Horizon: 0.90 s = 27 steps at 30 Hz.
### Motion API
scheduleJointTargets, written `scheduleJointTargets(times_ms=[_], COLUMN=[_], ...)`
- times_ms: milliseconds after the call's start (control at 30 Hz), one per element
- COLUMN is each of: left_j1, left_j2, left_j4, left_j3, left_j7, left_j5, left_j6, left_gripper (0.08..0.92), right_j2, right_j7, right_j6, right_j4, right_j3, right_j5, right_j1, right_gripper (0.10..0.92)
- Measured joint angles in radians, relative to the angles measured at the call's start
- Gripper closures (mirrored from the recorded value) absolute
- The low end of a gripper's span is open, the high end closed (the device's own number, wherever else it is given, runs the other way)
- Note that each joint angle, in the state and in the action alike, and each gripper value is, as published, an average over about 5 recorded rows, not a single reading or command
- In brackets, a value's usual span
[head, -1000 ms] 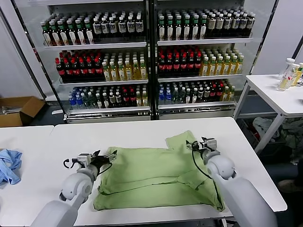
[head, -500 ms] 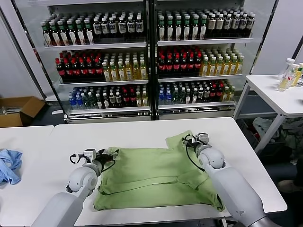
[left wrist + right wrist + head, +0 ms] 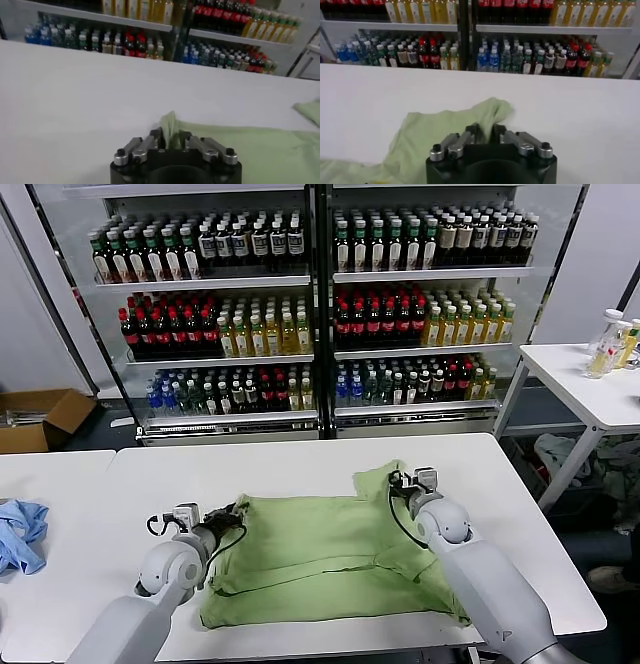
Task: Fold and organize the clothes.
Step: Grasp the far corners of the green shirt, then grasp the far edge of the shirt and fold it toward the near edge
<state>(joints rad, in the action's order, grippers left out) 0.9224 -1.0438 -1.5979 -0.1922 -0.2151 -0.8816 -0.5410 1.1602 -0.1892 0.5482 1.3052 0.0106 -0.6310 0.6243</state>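
From the head camera, one pale green T-shirt [image 3: 320,559] lies on the white table [image 3: 300,459], toward the near edge, its plain side up, with a crease running across the middle and wrinkles at the corners. Two grippers work on it. The left gripper [image 3: 232,512] pinches the shirt's far left corner, and the right gripper [image 3: 398,480] pinches the raised sleeve at the far right. A blue cloth [image 3: 20,534] lies on the neighbouring table to the left, partly cut off by the frame edge. Behind stand two glass-fronted coolers [image 3: 310,304], three shelves of bottles in each; the labels are too small to read.

In the left wrist camera, the left gripper [image 3: 171,138] has its fingers [image 3: 156,137] closed on a standing fold of the T-shirt [image 3: 250,150], which spreads flat over the table [image 3: 75,90] to the right.

In the right wrist camera, the right gripper [image 3: 485,132] clamps a bunched edge of the T-shirt [image 3: 445,127]; the pinch point itself is hidden between the fingers [image 3: 471,134]. The table [image 3: 570,110] shows around it.
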Motion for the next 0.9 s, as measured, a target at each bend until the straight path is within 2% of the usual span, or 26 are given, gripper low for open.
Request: scheduleJointTargets(times_ms=[100, 267, 900], left_j1=[0.015, 0.047, 0.254], left_j2=[0.003, 0.011, 0.046], left_j4=[-0.013, -0.055, -0.309], left_j3=[-0.01, -0.039, -0.229], left_j7=[0.013, 0.036, 0.048], left_j5=[-0.028, -0.077, -0.252], left_j6=[0.011, 0.04, 0.091], left_gripper=[0.822, 0.907, 0.913], right_j2=[-0.006, -0.021, -0.131], right_j7=[0.004, 0.011, -0.002], right_j6=[-0.012, -0.032, -0.054], right_j4=[0.021, 0.072, 0.43], right_j3=[0.007, 0.024, 0.203], right_j5=[-0.002, -0.012, -0.041], right_j1=[0.015, 0.043, 0.273], right_gripper=[0.914, 0.919, 0.919])
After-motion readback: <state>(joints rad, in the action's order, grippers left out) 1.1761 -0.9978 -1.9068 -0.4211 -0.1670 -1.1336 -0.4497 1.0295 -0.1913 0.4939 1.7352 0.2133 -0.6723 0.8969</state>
